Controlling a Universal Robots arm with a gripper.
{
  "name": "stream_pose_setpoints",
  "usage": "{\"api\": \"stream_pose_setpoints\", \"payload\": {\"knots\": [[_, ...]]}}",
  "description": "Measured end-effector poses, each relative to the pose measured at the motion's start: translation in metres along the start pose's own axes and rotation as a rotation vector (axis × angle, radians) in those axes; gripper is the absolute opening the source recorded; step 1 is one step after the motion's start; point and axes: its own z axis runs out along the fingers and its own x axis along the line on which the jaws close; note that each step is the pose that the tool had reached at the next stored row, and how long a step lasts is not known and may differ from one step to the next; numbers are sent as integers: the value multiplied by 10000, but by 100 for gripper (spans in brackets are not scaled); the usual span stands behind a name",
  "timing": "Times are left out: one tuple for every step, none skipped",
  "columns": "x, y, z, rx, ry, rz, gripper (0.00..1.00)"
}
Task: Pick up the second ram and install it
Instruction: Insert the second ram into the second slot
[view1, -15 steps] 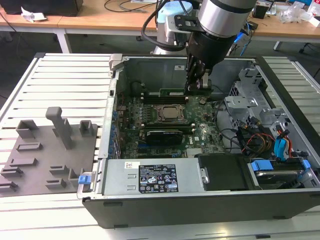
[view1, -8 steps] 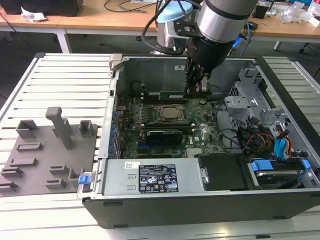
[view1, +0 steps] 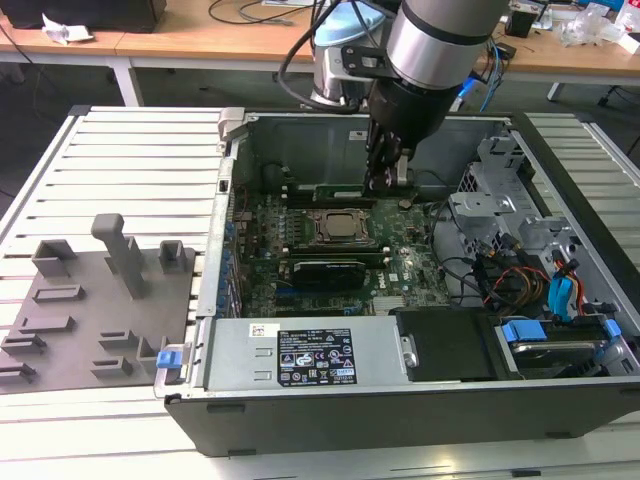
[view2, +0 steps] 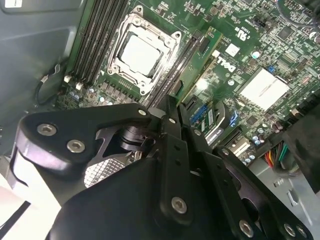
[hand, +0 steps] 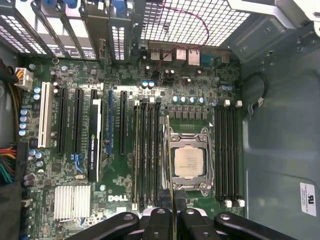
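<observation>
A slatted metal bench (view1: 130, 150) with wooden desks behind it carries an open computer case (view1: 400, 400), laid on its side so the motherboard faces up at me. In the exterior view my gripper (view1: 385, 180) hangs inside the case just beyond the CPU socket (view1: 338, 227), on the side away from the black-shrouded card (view1: 325, 270).

In the second wrist view my gripper (view2: 170, 107) is pinched narrow on the second ram (view2: 200, 62), a green stick held by one end, edge down, running alongside the socket (view2: 141, 54) and parallel to the memory slots (view2: 172, 75) next to it, so I judge it lined up for seating.

In the first wrist view my gripper (hand: 172, 212) grips the ram (hand: 170, 165) edge-on, a thin line between the socket (hand: 189, 162) and the neighbouring slots (hand: 147, 150).
</observation>
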Motion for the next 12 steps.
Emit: {"api": "stream_pose_setpoints", "payload": {"knots": [[1,2,12,1,-1,0,14],[5,0,41,-1,0,-2,14],[8,-2,68,0,-1,-2,14],[12,-5,96,0,-2,-1,14],[16,-8,121,0,-1,-1,14],[20,-10,143,0,-1,-1,14],[23,-12,164,0,-1,-1,14],[26,-14,182,0,-1,-1,14],[28,-15,193,0,0,-1,14],[29,-16,201,0,-1,-1,14],[31,-17,212,0,0,-1,14],[32,-18,220,0,0,0,14]]}}
